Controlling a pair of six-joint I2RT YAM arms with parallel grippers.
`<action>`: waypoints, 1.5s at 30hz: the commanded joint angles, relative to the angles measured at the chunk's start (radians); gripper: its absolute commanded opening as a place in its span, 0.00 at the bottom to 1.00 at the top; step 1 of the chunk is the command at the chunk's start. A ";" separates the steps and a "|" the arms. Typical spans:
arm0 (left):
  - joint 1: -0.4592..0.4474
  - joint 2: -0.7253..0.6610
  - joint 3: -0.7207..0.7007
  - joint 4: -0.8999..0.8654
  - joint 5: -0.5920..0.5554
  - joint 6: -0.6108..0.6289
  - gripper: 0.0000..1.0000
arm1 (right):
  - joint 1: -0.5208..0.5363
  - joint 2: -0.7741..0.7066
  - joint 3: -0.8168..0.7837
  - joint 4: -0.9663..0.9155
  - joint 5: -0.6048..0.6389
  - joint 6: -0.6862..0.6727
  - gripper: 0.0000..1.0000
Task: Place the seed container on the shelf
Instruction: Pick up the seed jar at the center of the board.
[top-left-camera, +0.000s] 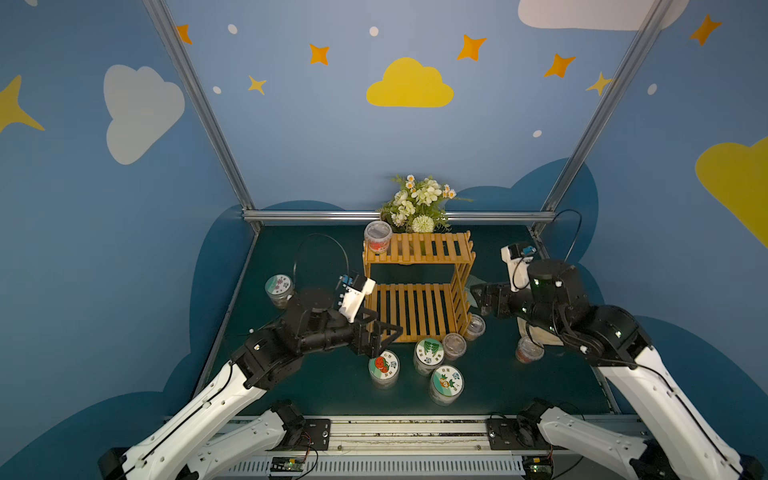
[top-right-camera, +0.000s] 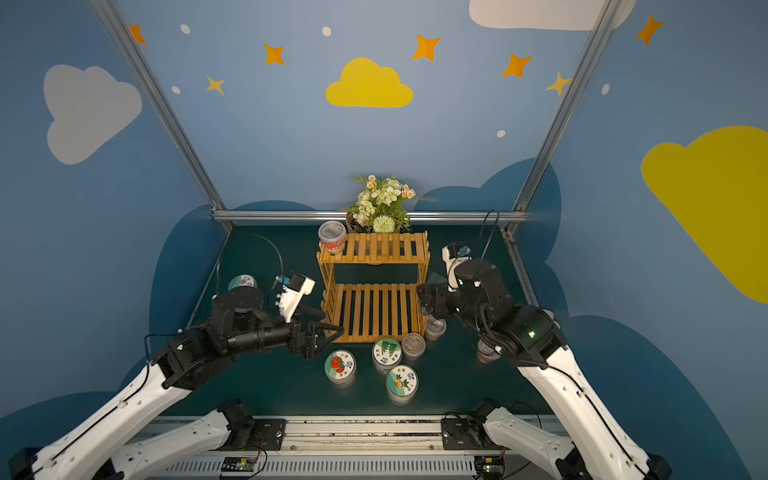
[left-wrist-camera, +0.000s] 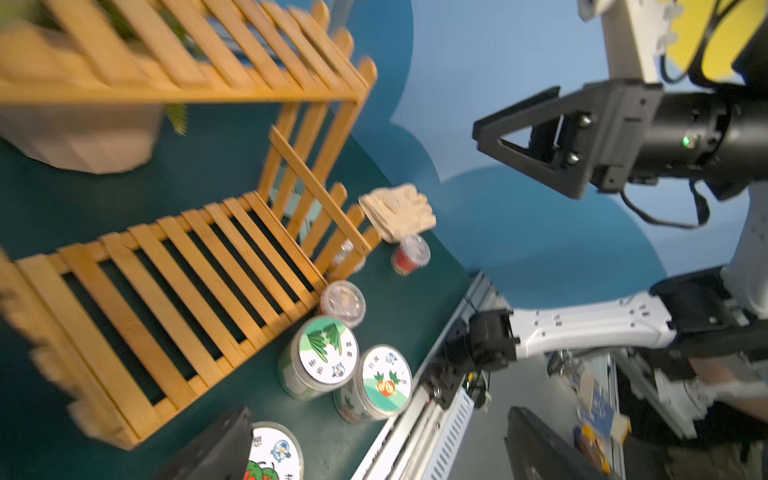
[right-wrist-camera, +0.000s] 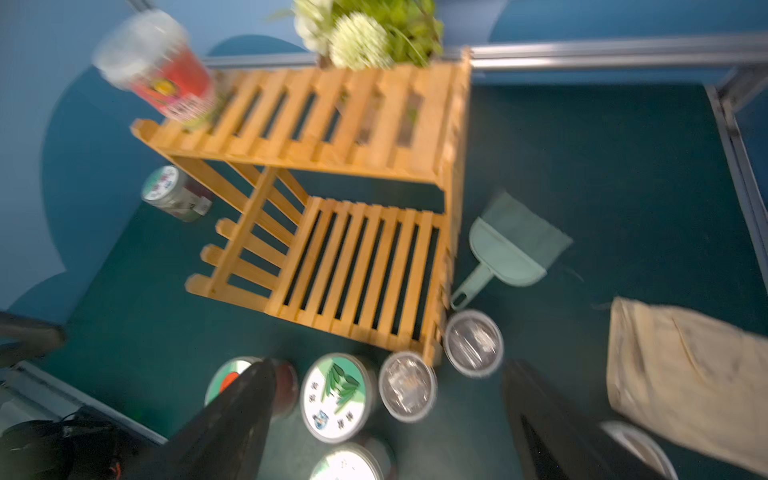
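Left pincer (top-left-camera: 386, 341) is hovering, jaws apart and empty, just above the tomato-lid seed container (top-left-camera: 383, 365), which is standing upright on the table (top-left-camera: 316, 374) by the shelf's (top-left-camera: 419, 249) left front corner. Right pincer (top-left-camera: 477, 300), also parted and empty, is sitting farther off.

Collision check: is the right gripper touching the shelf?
Apart. The left wrist view shows the right gripper in the air, jaws open, with a stretch of blue backdrop plainly visible between its fingertips and the nearest post of the shelf.
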 joint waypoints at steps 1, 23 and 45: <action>-0.124 0.099 0.021 0.055 -0.124 0.047 1.00 | -0.132 -0.062 -0.170 -0.030 -0.113 0.121 0.87; -0.309 0.664 0.280 0.206 -0.299 -0.023 1.00 | -0.513 0.184 -0.416 0.212 -0.463 0.029 0.80; -0.243 0.737 0.318 0.172 -0.299 -0.119 1.00 | -0.426 0.576 -0.237 0.159 -0.474 -0.067 0.92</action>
